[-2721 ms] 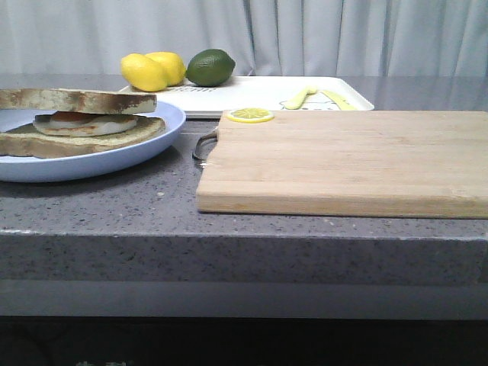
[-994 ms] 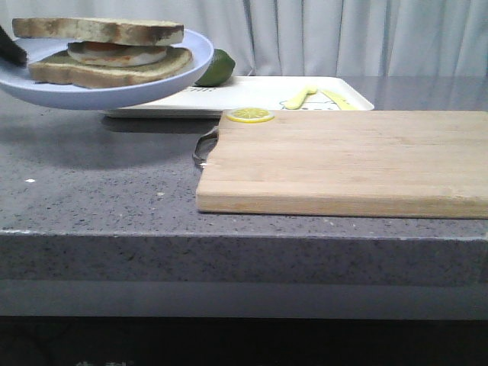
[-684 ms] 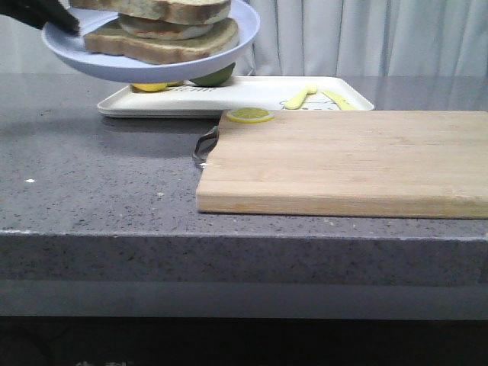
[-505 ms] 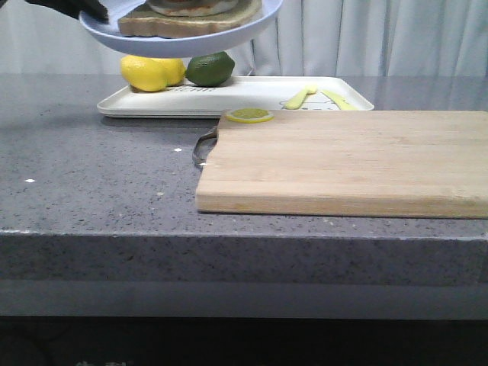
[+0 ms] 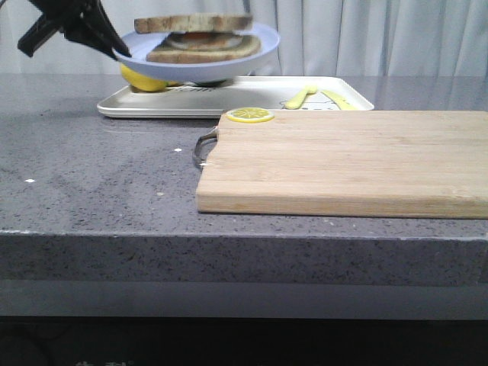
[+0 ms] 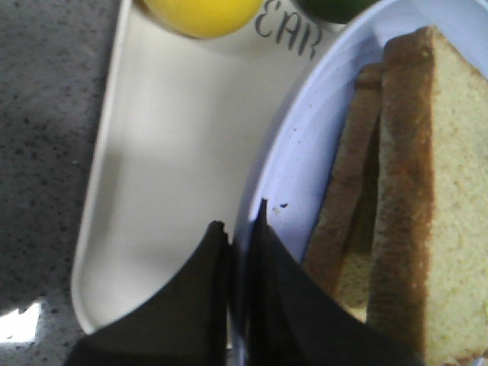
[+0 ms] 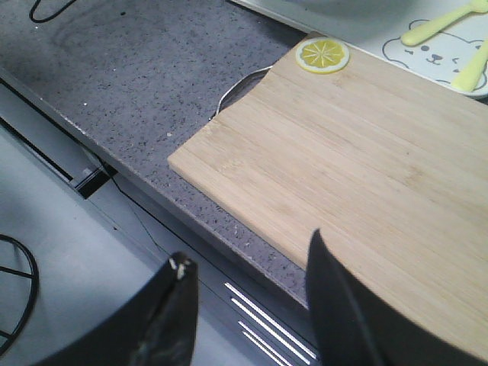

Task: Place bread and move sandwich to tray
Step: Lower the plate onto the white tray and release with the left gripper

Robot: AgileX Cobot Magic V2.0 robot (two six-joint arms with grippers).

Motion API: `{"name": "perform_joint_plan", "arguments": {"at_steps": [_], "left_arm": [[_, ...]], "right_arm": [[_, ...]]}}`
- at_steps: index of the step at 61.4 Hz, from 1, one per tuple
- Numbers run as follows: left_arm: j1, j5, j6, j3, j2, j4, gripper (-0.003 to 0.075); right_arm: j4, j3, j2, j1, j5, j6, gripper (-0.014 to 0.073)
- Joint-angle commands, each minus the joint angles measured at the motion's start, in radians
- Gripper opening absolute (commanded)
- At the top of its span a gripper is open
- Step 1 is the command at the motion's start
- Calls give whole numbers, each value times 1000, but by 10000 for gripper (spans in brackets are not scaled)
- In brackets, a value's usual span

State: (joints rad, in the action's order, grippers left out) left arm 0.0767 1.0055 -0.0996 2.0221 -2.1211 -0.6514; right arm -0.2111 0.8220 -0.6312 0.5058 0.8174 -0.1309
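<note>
Now the plate rides above the tray, pinched at its rim.

Left tool [image 6: 238, 232] is closed on the edge of the blue plate [image 5: 259, 52], holding the sandwich [image 5: 200, 38] in the air over the white tray's [image 5: 114, 107] end by the lemon [image 5: 139, 78]. Such a thin one-sided grip could let the plate tip and the top slice slide off, or the plate land on the fruit. Right tool [image 7: 248, 293] hangs open and empty by the cutting board [image 7: 366, 145]. Tray lettering reads "EAR".

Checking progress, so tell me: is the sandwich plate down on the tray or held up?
Held up: the left pincer grips the plate rim above the tray.
</note>
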Motion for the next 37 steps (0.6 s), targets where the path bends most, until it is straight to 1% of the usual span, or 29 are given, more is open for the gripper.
{"name": "perform_joint_plan", "arguments": {"at_steps": [1, 12, 24, 27, 32, 37], "left_arm": [[7, -41, -37, 46, 49, -53, -20], [7, -10, -37, 46, 27, -44, -19], [7, 37, -37, 46, 24, -1, -15], [7, 39, -37, 46, 24, -1, 3], [7, 42, -37, 46, 24, -1, 57], [7, 42, -35, 46, 24, -1, 125]], "right_arm": [[-4, 24, 1, -4, -61, -2, 358], [-4, 24, 1, -4, -61, -2, 358], [-4, 24, 1, -4, -61, -2, 358], [-4, 24, 1, -4, -61, -2, 358], [-4, 24, 1, -4, -61, -2, 358], [-4, 24, 1, -4, -61, -2, 358]]}}
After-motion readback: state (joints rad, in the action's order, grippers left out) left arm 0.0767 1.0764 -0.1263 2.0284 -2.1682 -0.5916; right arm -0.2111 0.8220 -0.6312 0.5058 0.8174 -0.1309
